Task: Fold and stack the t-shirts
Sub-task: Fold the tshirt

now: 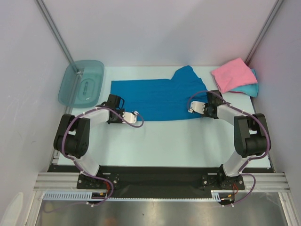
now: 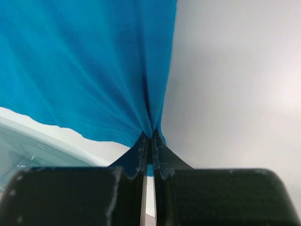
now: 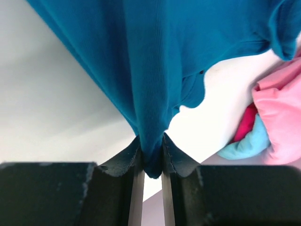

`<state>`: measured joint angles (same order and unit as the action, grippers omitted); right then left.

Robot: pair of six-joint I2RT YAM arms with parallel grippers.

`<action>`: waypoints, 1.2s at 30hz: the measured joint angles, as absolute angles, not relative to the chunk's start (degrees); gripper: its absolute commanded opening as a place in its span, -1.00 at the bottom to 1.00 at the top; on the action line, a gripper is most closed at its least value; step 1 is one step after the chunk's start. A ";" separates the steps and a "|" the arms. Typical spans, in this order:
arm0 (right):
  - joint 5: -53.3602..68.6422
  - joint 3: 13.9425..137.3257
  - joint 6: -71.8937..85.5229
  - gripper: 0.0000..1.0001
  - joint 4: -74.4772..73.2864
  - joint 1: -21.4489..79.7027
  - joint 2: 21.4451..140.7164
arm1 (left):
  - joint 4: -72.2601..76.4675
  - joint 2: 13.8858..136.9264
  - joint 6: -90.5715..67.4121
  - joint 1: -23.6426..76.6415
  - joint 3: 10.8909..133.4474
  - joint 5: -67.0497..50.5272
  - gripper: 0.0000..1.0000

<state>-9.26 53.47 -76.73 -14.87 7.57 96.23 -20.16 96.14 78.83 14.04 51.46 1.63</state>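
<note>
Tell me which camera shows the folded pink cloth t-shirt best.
Top external: the whole folded pink cloth t-shirt shows, lying on a turquoise cloth t-shirt at the far right. The right wrist view catches only part of it at its edge. The left wrist view shows none of it.

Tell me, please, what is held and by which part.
The deep blue t-shirt, by its near edge: left gripper toward the left end, right gripper toward the right.

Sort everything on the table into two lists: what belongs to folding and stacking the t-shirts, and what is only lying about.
Belongs to the job:
deep blue t-shirt, pinched by the left gripper and the right gripper
pink t-shirt, folded, far right
turquoise t-shirt, under the pink one

Lying about:
translucent teal plastic bin, far left
</note>
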 measured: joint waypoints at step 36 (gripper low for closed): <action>-3.31 59.83 -78.24 -0.84 -39.66 7.88 94.63 | -33.87 87.74 87.11 13.47 45.78 -0.69 -0.99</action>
